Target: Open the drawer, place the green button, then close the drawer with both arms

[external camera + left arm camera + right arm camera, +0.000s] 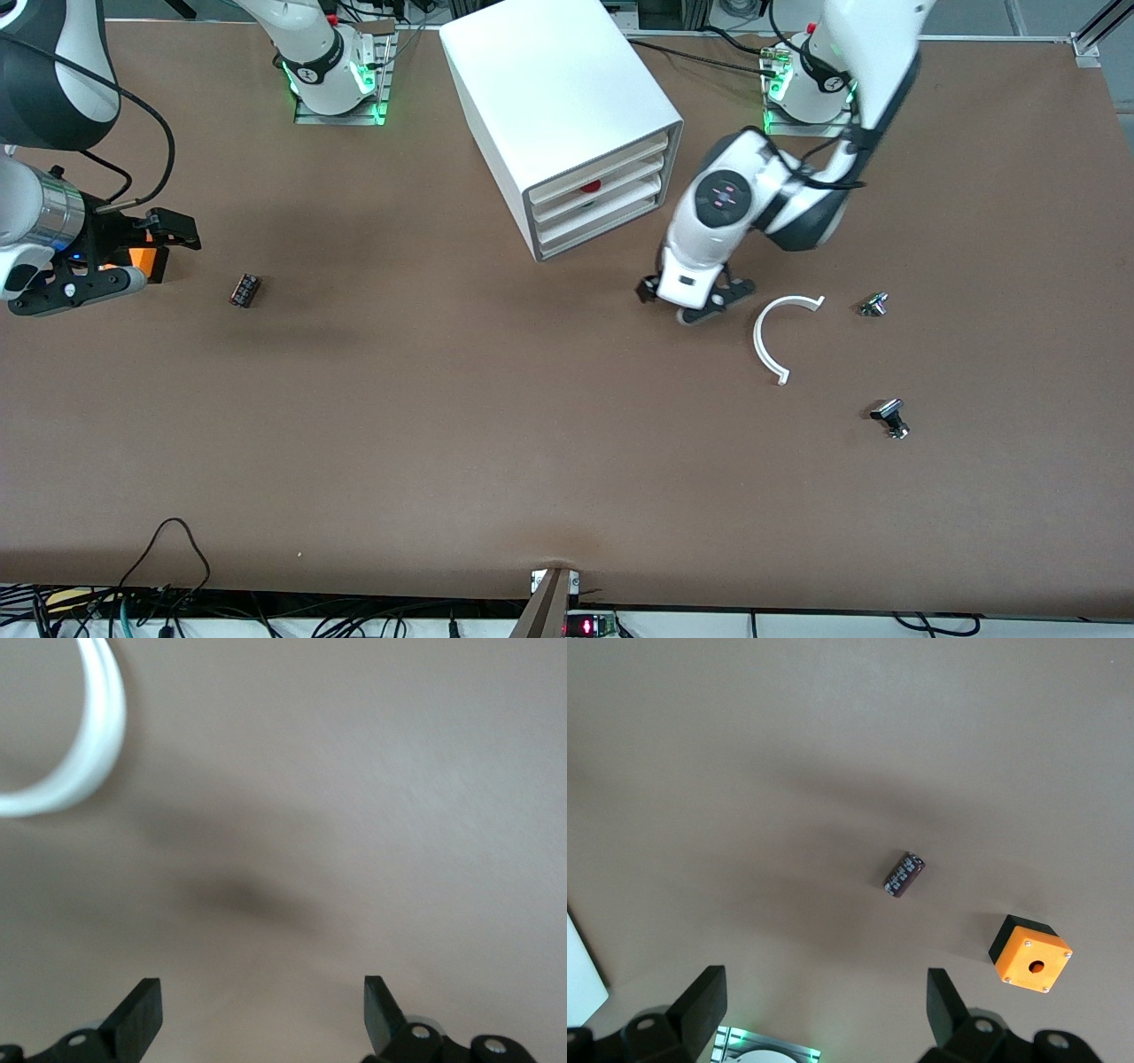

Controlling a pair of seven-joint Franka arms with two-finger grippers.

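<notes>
The white four-drawer cabinet [549, 97] stands at the table's middle near the arms' bases. Its third drawer [602, 211] from the top is shut, under the red-dot drawer. The small green-capped button [874, 305] lies on the table toward the left arm's end. My left gripper [687, 301] [263, 988] hangs open and empty low over bare table, in front of the cabinet and beside a white C-shaped ring [771, 337] [89, 753]. My right gripper [142, 257] [824, 979] is open and empty, up over the right arm's end of the table.
An orange box [142, 261] [1032, 957] and a small dark red-black component [245, 290] [904, 873] lie below the right gripper. A second small black-and-silver part [890, 418] lies nearer the front camera than the button. Cables run along the front edge.
</notes>
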